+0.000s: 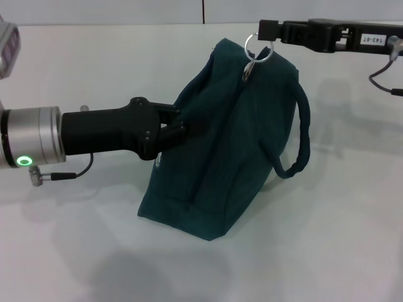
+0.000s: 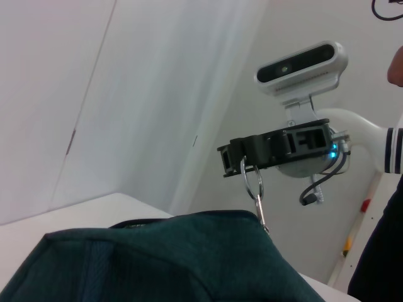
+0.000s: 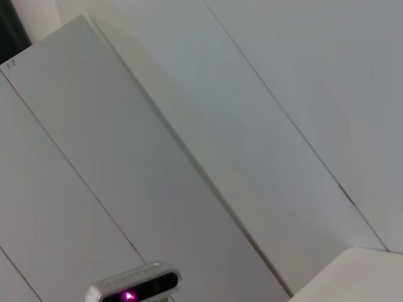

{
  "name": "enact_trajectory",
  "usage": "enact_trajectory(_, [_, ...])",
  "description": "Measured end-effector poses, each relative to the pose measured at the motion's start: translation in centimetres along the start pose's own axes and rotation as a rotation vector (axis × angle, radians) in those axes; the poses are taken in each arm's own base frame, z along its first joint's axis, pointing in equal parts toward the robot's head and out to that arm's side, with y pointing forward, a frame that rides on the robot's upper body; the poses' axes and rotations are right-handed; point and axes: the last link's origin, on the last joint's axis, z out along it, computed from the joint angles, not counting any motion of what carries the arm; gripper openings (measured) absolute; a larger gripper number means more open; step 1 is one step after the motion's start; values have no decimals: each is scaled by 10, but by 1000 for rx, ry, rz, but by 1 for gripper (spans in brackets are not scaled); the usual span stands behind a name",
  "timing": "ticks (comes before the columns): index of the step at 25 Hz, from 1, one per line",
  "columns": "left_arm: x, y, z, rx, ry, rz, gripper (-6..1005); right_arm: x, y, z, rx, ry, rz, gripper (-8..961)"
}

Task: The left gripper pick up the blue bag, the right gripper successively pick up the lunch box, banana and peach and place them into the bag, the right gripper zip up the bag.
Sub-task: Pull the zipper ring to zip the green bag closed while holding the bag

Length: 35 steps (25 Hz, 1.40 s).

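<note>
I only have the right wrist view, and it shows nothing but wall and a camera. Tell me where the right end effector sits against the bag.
Observer: In the head view the right end effector is at the top end of the blue bag, shut on the zipper's metal ring pull.
Operator: Report the left side.
Observer: The left end effector is clamped on the bag's side fabric, on the robot's left. The bag's bottom rests on the table.
Operator: Check the zipper line.
Observer: In the left wrist view the bag's top looks closed right up to the ring, and no foil lining shows.
</note>
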Motion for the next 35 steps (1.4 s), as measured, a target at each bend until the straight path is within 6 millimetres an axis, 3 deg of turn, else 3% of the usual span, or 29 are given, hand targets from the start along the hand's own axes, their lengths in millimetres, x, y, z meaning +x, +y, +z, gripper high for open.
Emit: enact_trajectory(35, [-9,10,-11,-68,-66,-2,121,0,-15,-7,112,9,-10,5])
